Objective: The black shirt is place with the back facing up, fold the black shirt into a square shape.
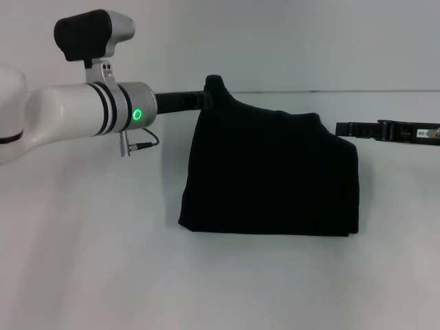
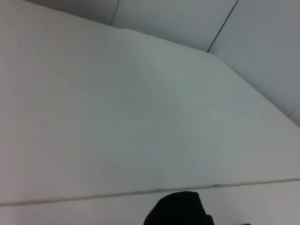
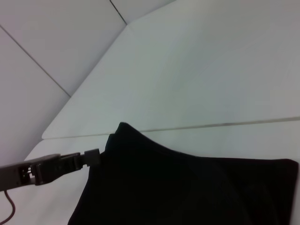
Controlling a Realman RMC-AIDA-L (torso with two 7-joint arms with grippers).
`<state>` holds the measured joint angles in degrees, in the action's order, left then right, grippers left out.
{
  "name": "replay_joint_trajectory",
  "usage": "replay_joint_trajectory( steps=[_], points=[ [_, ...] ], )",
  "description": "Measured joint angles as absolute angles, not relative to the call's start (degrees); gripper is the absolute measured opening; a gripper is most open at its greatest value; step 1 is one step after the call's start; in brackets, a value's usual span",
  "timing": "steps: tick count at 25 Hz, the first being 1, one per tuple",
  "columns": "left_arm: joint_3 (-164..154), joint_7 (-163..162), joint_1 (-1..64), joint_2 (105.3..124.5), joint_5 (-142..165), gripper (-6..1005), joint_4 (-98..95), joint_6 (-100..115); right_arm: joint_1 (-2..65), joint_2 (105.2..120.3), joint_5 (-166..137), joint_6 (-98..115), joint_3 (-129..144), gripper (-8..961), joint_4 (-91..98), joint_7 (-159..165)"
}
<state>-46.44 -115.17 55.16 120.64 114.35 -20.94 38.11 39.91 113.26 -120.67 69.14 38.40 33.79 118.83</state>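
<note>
The black shirt [image 1: 268, 179] lies folded on the white table [image 1: 89, 261] as a dark, roughly rectangular bundle. Its far left corner is pulled up into a peak. My left gripper [image 1: 201, 100] reaches in from the left and is shut on that raised corner. The right wrist view shows the same gripper [image 3: 96, 157] at the edge of the shirt [image 3: 187, 187]. A black lump of the shirt [image 2: 180, 211] shows in the left wrist view. My right gripper [image 1: 340, 128] hovers level at the shirt's far right edge, right beside the cloth.
The white tabletop stretches all around the shirt, with a seam line [image 1: 385, 91] running across behind it. Pale wall panels [image 3: 56, 37] rise behind the table.
</note>
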Motion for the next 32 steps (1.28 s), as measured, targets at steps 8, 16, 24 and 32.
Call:
replay_joint_trajectory(
  steps=[8, 16, 24, 32],
  points=[
    [-48.11, -114.47, 55.44, 120.64, 114.34, 92, -22.28, 37.25, 39.99, 113.60, -120.67, 68.00, 38.41, 682, 33.99, 118.53],
    [-49.38, -112.18, 53.19, 120.48, 114.33, 131, -26.37, 38.42, 40.35, 114.15, -120.53, 66.45, 38.38, 681, 34.02, 116.61],
    [-48.44, -109.20, 41.36, 123.65, 112.21, 472, -49.10, 65.98, 38.58, 113.88, -110.51, 71.18, 38.16, 682, 34.09, 102.94],
    [-44.41, -93.34, 35.42, 124.07, 101.83, 811, -49.96, 84.97, 35.61, 113.79, -104.10, 79.52, 38.12, 759, 34.25, 89.37]
  ],
)
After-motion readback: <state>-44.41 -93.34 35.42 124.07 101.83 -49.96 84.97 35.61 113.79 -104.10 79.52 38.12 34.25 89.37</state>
